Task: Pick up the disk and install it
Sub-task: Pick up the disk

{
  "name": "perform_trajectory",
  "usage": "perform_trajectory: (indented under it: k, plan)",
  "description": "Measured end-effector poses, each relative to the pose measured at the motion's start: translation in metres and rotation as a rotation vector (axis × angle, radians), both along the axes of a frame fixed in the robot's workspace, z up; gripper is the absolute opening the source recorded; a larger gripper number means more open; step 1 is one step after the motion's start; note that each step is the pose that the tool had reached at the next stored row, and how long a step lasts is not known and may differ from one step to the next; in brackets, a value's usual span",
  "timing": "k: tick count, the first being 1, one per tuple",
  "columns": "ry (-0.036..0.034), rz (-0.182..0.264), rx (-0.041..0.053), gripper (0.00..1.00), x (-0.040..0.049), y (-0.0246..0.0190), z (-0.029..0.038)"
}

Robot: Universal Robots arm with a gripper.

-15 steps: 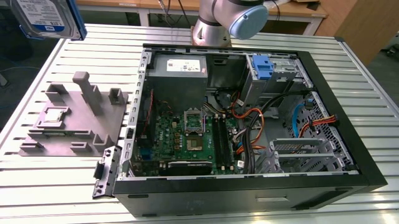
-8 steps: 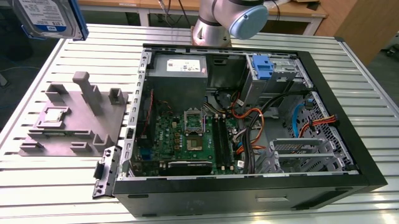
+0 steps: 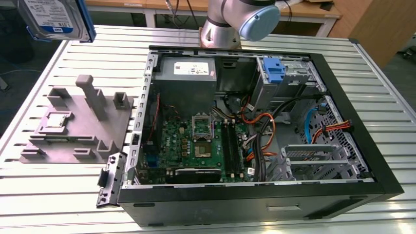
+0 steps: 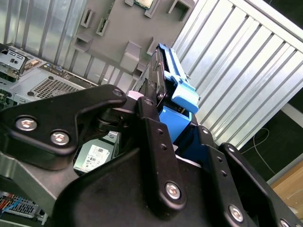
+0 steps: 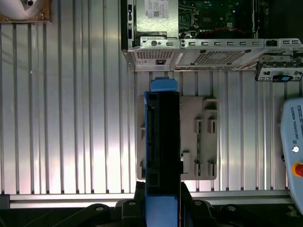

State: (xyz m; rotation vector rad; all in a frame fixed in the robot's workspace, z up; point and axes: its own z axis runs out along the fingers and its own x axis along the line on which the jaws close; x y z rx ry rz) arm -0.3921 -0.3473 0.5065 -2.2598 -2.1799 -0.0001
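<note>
The disk (image 3: 55, 19) hangs high in the air at the exterior view's upper left, its white-and-blue label facing the camera and blue carrier frame round its edges. It is lifted well above the grey fixture plate (image 3: 78, 122). In the first wrist view the disk (image 5: 162, 137) shows edge-on, dark with blue ends, over the fixture plate (image 5: 203, 137). My gripper (image 5: 162, 191) is shut on the disk, black fingers clamping both flat faces. The second wrist view shows the disk (image 4: 173, 92) between the gripper's black fingers (image 4: 151, 137).
An open computer case (image 3: 383, 161) lies on the slatted metal table (image 3: 65, 195), with motherboard, cables and a drive bay holding a blue bracket (image 3: 276, 73). A small silver chip (image 3: 57, 119) sits on the fixture plate. A pendant (image 5: 293, 146) lies on the table.
</note>
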Motion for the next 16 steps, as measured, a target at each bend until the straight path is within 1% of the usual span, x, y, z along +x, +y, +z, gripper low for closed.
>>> perform_trajectory:
  k: [10, 16]
  plan:
    - [0.0000, 0.000, 0.0000, 0.37, 0.0002, 0.0000, 0.0000]
    - [0.0000, 0.000, 0.0000, 0.37, 0.0002, -0.0055, 0.0000]
